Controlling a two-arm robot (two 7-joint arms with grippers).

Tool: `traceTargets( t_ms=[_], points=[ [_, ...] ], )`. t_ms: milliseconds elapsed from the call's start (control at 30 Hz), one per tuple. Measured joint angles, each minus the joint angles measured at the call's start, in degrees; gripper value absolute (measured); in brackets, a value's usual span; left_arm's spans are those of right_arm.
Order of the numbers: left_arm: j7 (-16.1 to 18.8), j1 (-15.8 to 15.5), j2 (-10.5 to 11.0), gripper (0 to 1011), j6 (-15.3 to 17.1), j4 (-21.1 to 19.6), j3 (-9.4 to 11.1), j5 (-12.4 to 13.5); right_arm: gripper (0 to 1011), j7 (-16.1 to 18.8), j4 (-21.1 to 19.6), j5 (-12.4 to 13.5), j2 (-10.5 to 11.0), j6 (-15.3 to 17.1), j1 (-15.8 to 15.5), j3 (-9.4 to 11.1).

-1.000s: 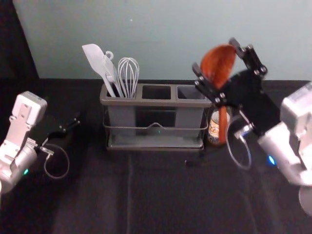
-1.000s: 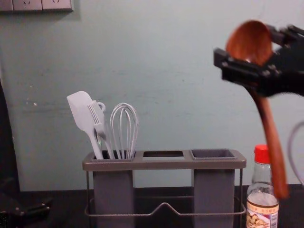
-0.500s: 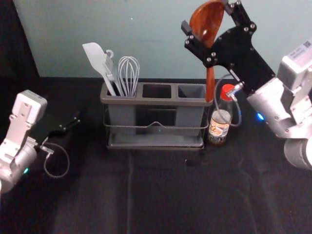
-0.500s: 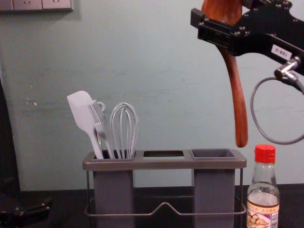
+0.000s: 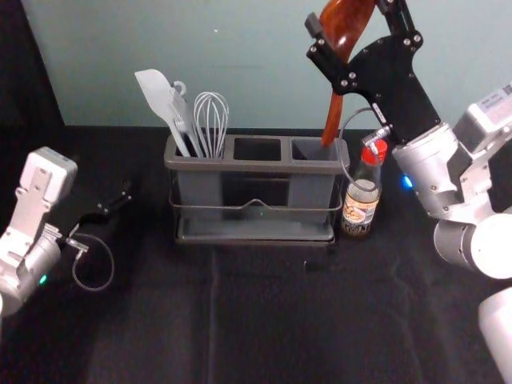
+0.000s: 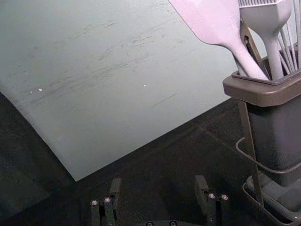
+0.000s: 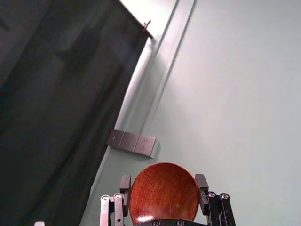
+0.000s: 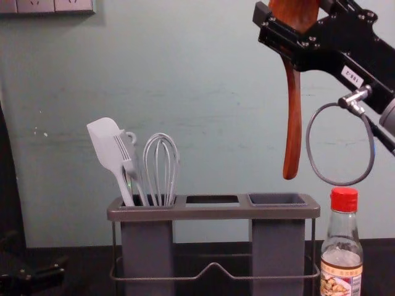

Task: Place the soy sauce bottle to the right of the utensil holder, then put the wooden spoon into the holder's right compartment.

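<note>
The right gripper [image 5: 346,12] is up high, above the right end of the holder [image 5: 256,167]. It is holding the round bowl of the wooden spoon [image 8: 293,123]. The right wrist view shows the bowl snug between its two fingers [image 7: 203,188], with the hollow side facing the camera. The chest view shows a gap of air between the tip of the spoon's handle and the holder. From above, in the head view, the tip lines up with the back part of the right compartment [image 8: 278,199].

The spoon is long and almost straight up and down. Its bowl is at the top and its handle points down, with the tip leaning a tiny bit left in the chest view.

The soy sauce bottle [image 5: 360,210] stands up just beside the holder, on the right, with its red cap on top. A loop of gray cable [image 8: 311,148] hangs from the right arm, between the spoon and the bottle in the chest view. A spatula [image 5: 155,94], a fork [image 8: 126,157] and a whisk [image 5: 212,120] stand in the left compartment [image 8: 148,208]. The left gripper [image 5: 126,194] is parked left of the holder, its fingers [image 6: 201,190] wide apart.
</note>
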Motion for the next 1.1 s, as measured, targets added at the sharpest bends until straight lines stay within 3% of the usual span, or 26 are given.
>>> traceTargets(
  t_ms=[467, 800, 1100],
  points=[
    [0.0, 0.0, 0.0, 1000, 0.0, 0.0, 0.0, 0.0, 838, 0.5, 11.1, -0.2, -4.1, -8.8, 2.9, 1.2],
    [0.0, 0.0, 0.0, 1000, 0.0, 0.0, 0.0, 0.0, 838, 1.7, 16.4, -1.9, -5.3, -11.9, 3.4, 1.8],
    [0.0, 0.0, 0.0, 1000, 0.0, 0.0, 0.0, 0.0, 838, 2.6, 18.6, -2.7, -5.9, -12.8, 2.9, 2.2]
  ],
)
